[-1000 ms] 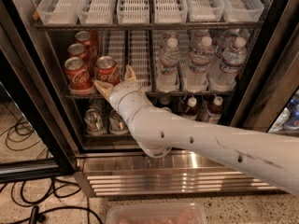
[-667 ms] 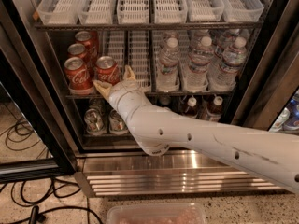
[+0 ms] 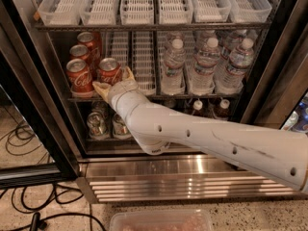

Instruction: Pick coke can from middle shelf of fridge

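Working outward from the ribbed base of the fridge (image 3: 192,179), I trace the arm (image 3: 202,138) up to the left part of the middle shelf (image 3: 168,96). Compared with one second ago, I register a slight displacement of the arm but none of the cans: the end effector (image 3: 113,80) has edged closer, fingers apart on either side of the lower part of the front coke can (image 3: 109,67). The can stands upright in its lane, not lifted. I judge the approach complete, with closure pending. Further right, the water bottles (image 3: 207,61) are undisturbed.
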You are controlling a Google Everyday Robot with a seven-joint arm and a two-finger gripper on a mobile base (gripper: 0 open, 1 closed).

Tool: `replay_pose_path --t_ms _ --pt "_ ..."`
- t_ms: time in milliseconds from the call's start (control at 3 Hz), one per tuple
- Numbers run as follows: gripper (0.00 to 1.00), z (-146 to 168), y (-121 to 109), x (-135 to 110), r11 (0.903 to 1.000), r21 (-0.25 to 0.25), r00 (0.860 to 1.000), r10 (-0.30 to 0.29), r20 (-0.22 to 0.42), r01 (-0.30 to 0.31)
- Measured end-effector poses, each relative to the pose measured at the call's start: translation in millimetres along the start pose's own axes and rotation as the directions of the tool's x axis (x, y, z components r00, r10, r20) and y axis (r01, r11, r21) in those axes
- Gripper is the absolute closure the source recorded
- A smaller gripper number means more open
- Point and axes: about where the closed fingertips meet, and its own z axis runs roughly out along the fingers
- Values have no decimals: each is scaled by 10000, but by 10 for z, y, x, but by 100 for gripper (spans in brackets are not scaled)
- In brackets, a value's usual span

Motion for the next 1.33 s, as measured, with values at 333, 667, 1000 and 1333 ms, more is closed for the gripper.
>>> replay_pose_path --t_ms 333,667,1000,1333 --pt "54 21 -7 8 10000 -10 10000 23 -20 -23" --pt "77 21 -7 8 10000 -11 10000 23 -20 -23" --pt "100 21 -7 8 10000 -11 10000 23 -19 -23" --pt "100 21 -7 7 10000 -13 10000 23 -19 -23"
